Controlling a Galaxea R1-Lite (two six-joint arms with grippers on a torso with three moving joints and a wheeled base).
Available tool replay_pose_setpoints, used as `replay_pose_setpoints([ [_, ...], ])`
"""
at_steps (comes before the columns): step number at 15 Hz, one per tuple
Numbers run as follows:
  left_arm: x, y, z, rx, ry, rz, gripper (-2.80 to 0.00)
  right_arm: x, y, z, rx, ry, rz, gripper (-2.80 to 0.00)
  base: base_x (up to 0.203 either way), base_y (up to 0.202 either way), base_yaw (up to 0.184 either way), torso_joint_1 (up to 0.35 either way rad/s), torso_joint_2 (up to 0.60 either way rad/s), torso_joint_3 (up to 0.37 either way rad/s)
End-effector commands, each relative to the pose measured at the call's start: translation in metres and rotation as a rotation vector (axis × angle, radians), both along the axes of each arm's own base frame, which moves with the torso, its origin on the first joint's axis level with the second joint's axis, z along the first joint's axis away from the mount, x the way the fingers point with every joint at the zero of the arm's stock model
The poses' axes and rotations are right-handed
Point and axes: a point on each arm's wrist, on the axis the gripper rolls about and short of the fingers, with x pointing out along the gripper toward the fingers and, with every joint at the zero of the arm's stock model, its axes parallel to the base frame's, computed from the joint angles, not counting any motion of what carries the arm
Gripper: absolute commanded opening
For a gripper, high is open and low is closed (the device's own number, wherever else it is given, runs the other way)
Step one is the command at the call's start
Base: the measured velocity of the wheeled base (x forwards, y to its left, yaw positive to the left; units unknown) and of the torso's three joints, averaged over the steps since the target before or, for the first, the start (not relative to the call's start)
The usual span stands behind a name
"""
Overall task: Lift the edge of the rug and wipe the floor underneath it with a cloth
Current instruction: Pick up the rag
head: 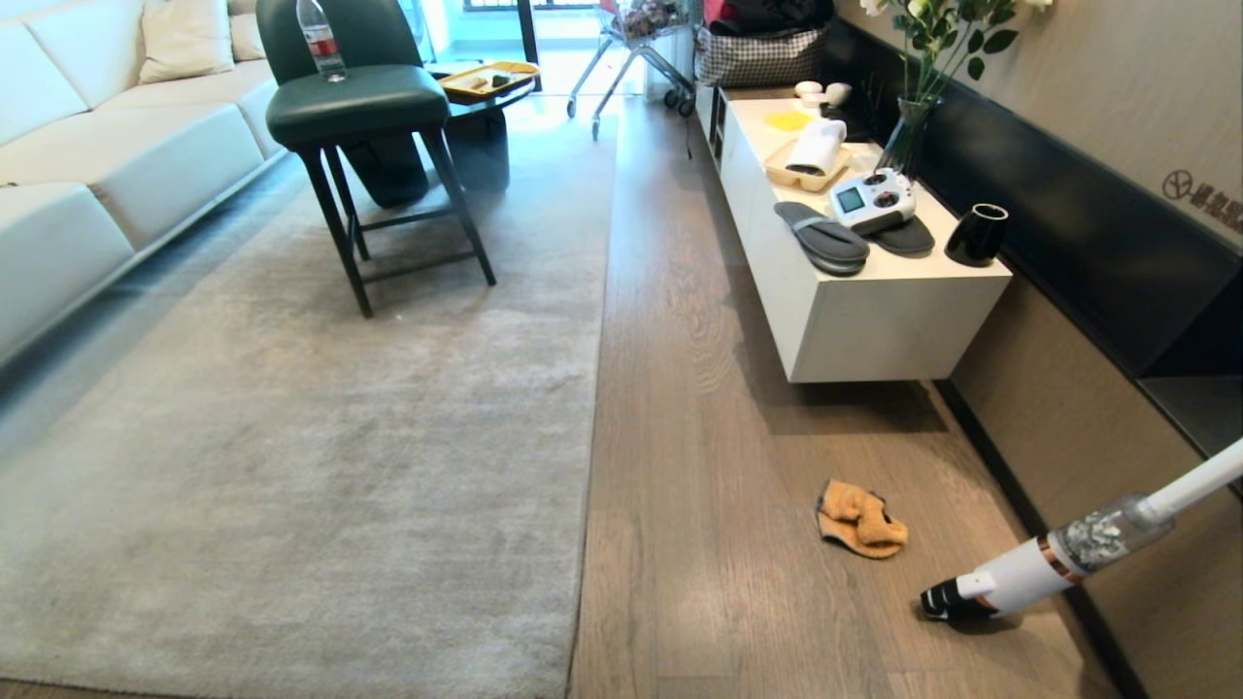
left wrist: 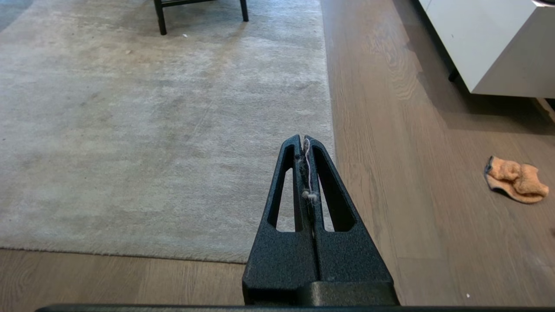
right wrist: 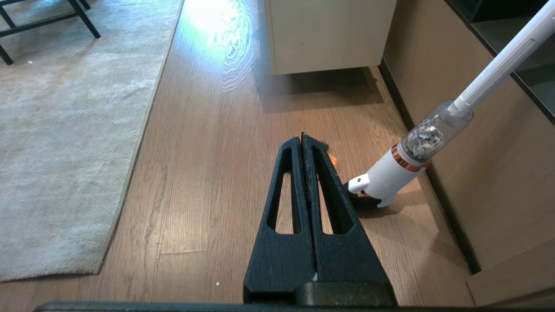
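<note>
The rug [head: 291, 437] fills the left and centre of the head frame, lying flat. Its edge [head: 594, 408] runs straight from upper centre down to the bottom edge, with the corner [left wrist: 243, 260] showing at lower centre of the left wrist frame. The floor [head: 699, 485] takes the strip right of the rug, from top centre to the bottom. A sofa [head: 97, 155] sits at upper left, a white cabinet [head: 855, 311] at upper right, and a dark chair [head: 369, 126] stands on the rug at upper centre-left. A white vacuum [head: 1058, 553] leans in at lower right. The cloth [head: 859, 519], orange and crumpled, lies on the floor at lower right of centre, well apart from the rug edge and near the vacuum's head. The left gripper [left wrist: 305, 141] hangs over the rug edge with fingers pressed together, wisps of lint caught between them. The right gripper [right wrist: 302, 138] hangs over bare floor, likewise closed and holding nothing.
</note>
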Motion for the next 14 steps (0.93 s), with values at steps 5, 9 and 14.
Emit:
replay_pose_setpoints([
  [5,0.0,0.0,-0.0001,0.005,0.001,-0.001,-2.8,0.0001,0.0,0.0001,0.0,0.001,0.0,-2.8,0.0,0.0,0.0,0.0,0.0,0.0],
  [9,0.0,0.0,-0.0001,0.007,0.002,-0.001,-2.8,0.0001,0.0,0.0001,0.0,0.001,0.0,-2.8,0.0,0.0,0.0,0.0,0.0,0.0],
  [14,0.0,0.0001,0.0,0.002,0.0,0.002,-2.8,0.0001,0.0,0.0001,0.0,0.001,0.0,-2.8,0.0,0.0,0.0,0.003,0.0,-0.099],
])
